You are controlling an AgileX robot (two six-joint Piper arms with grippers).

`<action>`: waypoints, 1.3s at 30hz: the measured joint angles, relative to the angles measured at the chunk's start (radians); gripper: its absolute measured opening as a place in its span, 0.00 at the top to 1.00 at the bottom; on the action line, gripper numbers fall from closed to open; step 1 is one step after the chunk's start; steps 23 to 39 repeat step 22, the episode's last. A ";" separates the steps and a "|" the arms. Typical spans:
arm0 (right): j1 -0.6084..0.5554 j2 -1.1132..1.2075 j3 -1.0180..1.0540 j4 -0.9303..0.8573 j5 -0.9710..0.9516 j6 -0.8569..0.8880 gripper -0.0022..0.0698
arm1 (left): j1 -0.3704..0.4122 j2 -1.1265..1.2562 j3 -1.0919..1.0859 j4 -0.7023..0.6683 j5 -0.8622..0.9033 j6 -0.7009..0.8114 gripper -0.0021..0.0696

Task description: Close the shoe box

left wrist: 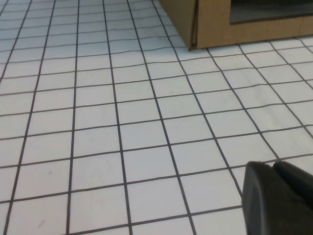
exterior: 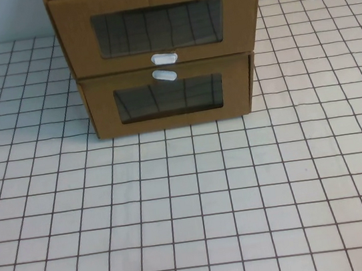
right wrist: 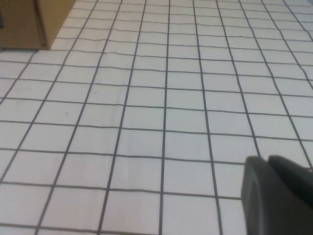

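1. We see the shoe box [exterior: 156, 19], a brown cardboard drawer-style box with a wide clear window and a small white pull tab [exterior: 164, 58] below it, at the far edge of the white gridded table [exterior: 190, 201].
2. It sits stacked on a brown cardboard box [exterior: 169, 97] of the same width, flush with it on both sides.
3. Our left gripper [left wrist: 279, 198] hovers low at the near-left corner, fingertips pressed together.
4. Our right gripper [right wrist: 276, 196] hovers over bare grid, also pressed together, well apart from the boxes.
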 joint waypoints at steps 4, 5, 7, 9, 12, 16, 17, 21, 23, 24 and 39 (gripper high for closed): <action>0.000 0.000 0.000 0.002 0.000 0.000 0.99 | 0.000 0.000 0.000 0.000 0.000 0.000 0.98; -0.002 0.000 0.000 0.002 0.000 0.000 0.99 | 0.000 0.000 0.000 0.000 0.000 0.000 0.98; -0.008 0.000 0.000 0.002 0.000 0.000 0.99 | 0.000 0.000 0.000 0.000 0.000 0.000 0.98; -0.008 0.000 0.000 0.002 0.000 0.000 0.99 | 0.000 0.000 0.000 0.000 0.000 0.000 0.98; -0.008 0.000 0.000 0.002 0.000 0.000 0.99 | 0.000 0.000 0.000 0.000 0.000 0.000 0.98; -0.008 0.000 0.000 0.002 0.000 0.000 0.99 | 0.000 0.000 0.000 0.000 0.000 0.000 0.98; -0.008 0.000 0.000 0.002 0.000 0.000 0.99 | 0.000 0.000 0.000 0.000 0.000 0.000 0.98; -0.008 0.000 0.000 0.002 0.000 -0.001 0.99 | 0.000 0.000 0.000 0.000 0.000 0.000 0.98; -0.008 0.000 0.000 0.002 0.000 -0.001 0.99 | 0.000 0.000 0.000 0.000 0.000 0.000 0.98; -0.008 0.000 0.000 0.002 0.000 -0.001 0.99 | 0.000 0.000 0.000 0.000 0.000 0.000 0.98; -0.008 0.000 0.000 0.002 0.000 -0.001 0.99 | 0.000 0.000 0.000 0.000 0.000 0.000 0.98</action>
